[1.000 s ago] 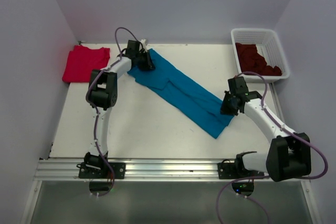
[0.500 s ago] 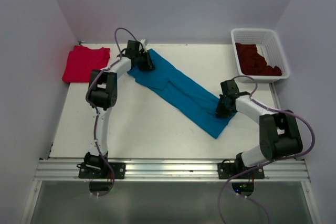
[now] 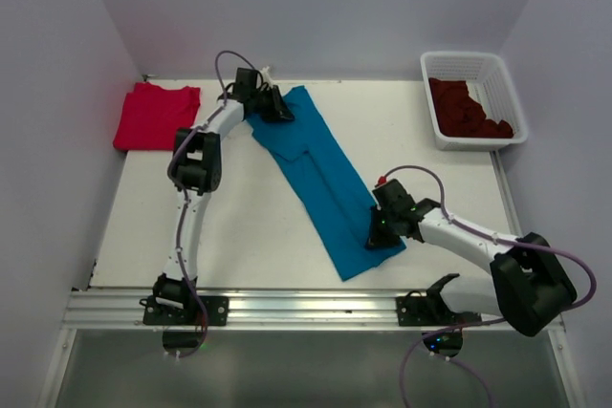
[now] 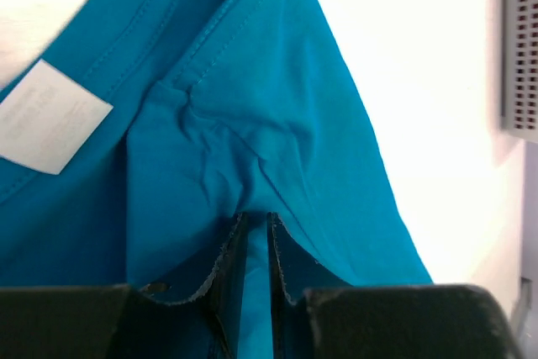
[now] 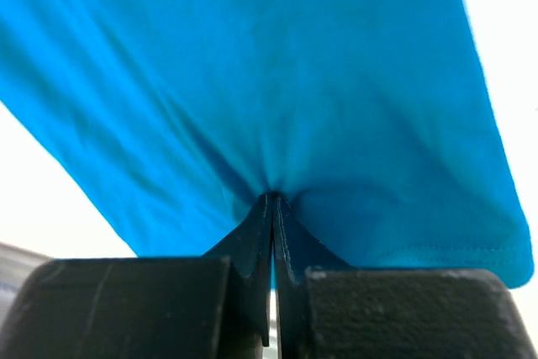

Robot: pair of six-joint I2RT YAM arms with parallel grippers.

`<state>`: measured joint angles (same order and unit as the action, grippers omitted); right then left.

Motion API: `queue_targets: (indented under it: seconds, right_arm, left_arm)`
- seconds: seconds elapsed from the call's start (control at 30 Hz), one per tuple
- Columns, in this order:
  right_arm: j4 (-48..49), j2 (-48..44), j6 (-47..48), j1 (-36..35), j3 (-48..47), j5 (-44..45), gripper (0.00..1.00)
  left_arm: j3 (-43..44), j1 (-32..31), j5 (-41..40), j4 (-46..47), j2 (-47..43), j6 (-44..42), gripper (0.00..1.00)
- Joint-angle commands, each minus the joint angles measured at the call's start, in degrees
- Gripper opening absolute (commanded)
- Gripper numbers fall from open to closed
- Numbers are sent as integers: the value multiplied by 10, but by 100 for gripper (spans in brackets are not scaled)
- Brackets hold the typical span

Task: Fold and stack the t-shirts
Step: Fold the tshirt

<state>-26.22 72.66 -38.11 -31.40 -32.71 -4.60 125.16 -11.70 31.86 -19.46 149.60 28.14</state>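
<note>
Red shirt: we see the bright red cloth t-shirt (image 3: 153,115) folded flat, far to the left of the white plastic lattice basket (image 3: 473,56) and level with it.
Left pincer: our left pincer (image 3: 277,107) stands well left of the basket. Its jaws are narrow and pinch a fold of cloth at the collar end, near the white sewn-in label (image 4: 46,115).
Teal shirt: the teal blue cloth t-shirt (image 3: 320,174) lies as one long narrow band on the white table (image 3: 239,226), left of the basket.
Long axis: it runs slantwise, from the collar end level with the basket to the hem end, which is nearer our bases than the basket. Each pincer holds one end, so we judge the coming fold must carry one end over the other along this line.
Right pincer: our right pincer (image 3: 378,234) sits left of the basket and nearer us, jaws closed tight on a gather of cloth at the hem end.
Nearer arm: left for the collar, right for the hem.
Basket load: dark maroon cloth t-shirts (image 3: 469,110) are heaped inside.
Count: one red shirt, one teal shirt, one basket, two pincers; the maroon heap we cannot count.
</note>
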Motion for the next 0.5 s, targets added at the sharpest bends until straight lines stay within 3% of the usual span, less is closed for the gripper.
queue_targets:
  seconds: [0.0, 0.13, 0.3, 0.47]
  right_arm:
    - [-88, -33, -40, -37, 20, -27, 0]
    - [-104, -59, -57, -82, 21, -35, 0]
    - [-87, -35, -47, -122, 14, -72, 0]
    - [-62, -16, -34, -160, -2, -93, 0]
  left_arm:
    - [8, 4, 45, -7, 60, 33, 21]
    - [-3, 9, 96, 60, 73, 81, 24]
    - [-15, 13, 170, 215, 97, 200, 25]
    - [-19, 10, 191, 297, 107, 256, 25]
